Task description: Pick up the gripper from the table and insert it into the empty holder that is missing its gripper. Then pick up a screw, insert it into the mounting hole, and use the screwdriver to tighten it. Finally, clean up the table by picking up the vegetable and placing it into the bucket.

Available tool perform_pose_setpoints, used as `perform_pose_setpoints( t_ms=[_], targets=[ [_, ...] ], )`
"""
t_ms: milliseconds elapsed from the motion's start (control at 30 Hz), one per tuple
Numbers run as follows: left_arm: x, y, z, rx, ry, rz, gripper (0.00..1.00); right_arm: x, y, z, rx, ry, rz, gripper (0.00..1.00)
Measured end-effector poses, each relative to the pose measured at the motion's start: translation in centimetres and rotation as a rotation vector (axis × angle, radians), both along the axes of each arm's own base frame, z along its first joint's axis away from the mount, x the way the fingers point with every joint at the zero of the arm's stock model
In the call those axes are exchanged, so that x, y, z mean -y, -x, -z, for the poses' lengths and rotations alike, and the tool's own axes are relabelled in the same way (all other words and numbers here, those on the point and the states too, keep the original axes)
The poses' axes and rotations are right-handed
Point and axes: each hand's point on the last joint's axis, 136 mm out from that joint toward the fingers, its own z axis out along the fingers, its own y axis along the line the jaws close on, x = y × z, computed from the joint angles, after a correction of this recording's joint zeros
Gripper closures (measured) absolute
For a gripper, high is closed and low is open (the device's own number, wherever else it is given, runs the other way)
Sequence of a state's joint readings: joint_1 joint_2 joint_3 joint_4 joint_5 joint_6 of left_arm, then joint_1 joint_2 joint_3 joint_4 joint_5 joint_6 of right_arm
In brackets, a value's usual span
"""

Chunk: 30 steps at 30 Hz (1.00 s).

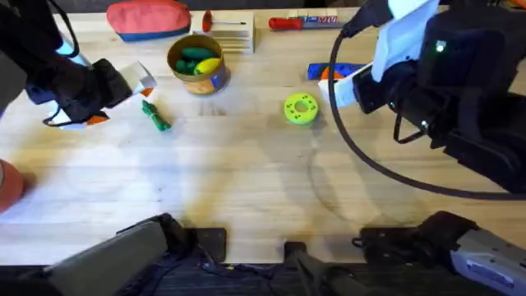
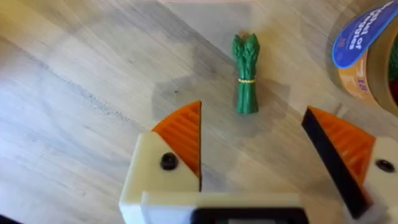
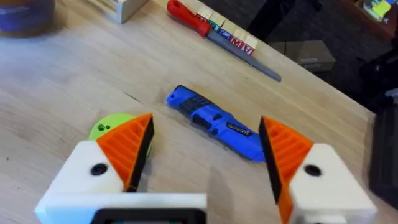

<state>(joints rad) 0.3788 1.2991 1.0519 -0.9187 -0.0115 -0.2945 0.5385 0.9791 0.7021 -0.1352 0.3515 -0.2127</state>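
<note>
The vegetable [image 1: 154,115] [image 2: 245,73], a small green bundle, lies flat on the wood left of centre. My left gripper [image 1: 123,97] [image 2: 252,146] hovers just left of it, open, and the vegetable lies a little beyond its orange pads [image 2: 183,134]. The bucket [image 1: 197,64] [image 2: 367,53], a yellow can with a blue label, stands behind the vegetable with green and yellow items inside. The blue tool [image 1: 329,72] [image 3: 214,121] lies at the back right. My right gripper [image 1: 339,86] [image 3: 205,149] is over it, open and empty. The loose gripper, the holder and the screw are out of view.
A green disc [image 1: 301,108] [image 3: 112,124] lies just left of the right gripper. A red-handled screwdriver [image 1: 288,23] [image 3: 193,18], a wooden block [image 1: 234,37] and a red pouch [image 1: 148,18] line the far edge. An orange object [image 1: 8,185] sits at the left edge.
</note>
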Motion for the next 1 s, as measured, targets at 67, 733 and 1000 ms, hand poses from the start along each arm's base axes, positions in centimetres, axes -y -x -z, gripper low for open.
perform_pose_setpoints(
  t_ms=[67, 733, 1000],
  targets=[
    [0.0, -1.0, 0.8, 0.007, 0.026, 0.01, 0.005, 0.0, 0.0, 0.0, -0.001, 0.0, 0.0, 0.007],
    [-0.3, -4.8, 10.5, -0.126, 0.167, 0.03, 0.169, 0.0, 0.0, 0.0, -0.001, 0.001, 0.0, 0.007],
    [0.1, -4.5, 10.6, -0.141, 0.189, 0.031, 0.982, 0.0, 0.0, 0.0, -0.001, 0.0, 0.0, 0.007]
  ],
)
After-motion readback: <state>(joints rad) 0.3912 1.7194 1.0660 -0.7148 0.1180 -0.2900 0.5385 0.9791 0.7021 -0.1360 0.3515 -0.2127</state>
